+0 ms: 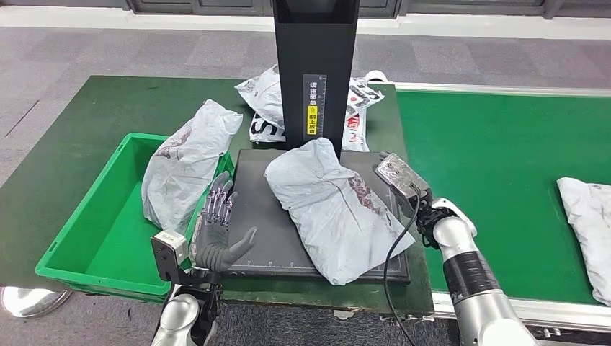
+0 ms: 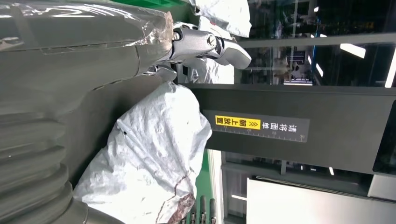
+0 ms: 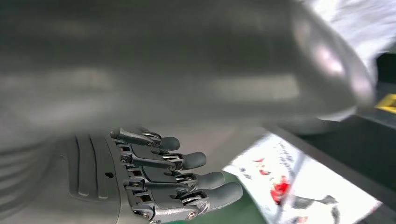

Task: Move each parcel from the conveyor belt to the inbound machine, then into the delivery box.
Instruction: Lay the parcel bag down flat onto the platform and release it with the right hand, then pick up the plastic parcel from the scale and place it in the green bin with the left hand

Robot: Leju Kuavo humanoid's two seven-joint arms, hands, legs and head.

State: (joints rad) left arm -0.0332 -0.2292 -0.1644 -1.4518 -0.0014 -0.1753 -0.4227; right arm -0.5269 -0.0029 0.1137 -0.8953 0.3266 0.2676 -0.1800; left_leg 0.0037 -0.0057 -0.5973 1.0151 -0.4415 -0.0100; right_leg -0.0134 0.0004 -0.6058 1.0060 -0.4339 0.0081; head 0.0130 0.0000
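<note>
A grey parcel [image 1: 331, 205] lies across the black platform [image 1: 252, 216] of the inbound machine, under its upright post [image 1: 315, 65]. My left hand [image 1: 216, 231] is at the platform's left edge, fingers spread and holding nothing. The left wrist view has the same parcel [image 2: 154, 154] just past my thumb [image 2: 210, 44]. My right hand [image 1: 395, 173] is at the parcel's right side, by the platform's far right corner. Its fingers [image 3: 187, 177] are stretched out and hold nothing. A second grey parcel [image 1: 184, 162] leans in the green delivery box [image 1: 94, 238].
The green conveyor belt [image 1: 490, 166] runs to the right, with another grey parcel [image 1: 587, 223] at the picture's right edge. Two printed white parcels [image 1: 263, 94] [image 1: 360, 108] lie behind the post. One printed parcel [image 3: 299, 191] lies beyond my right fingers.
</note>
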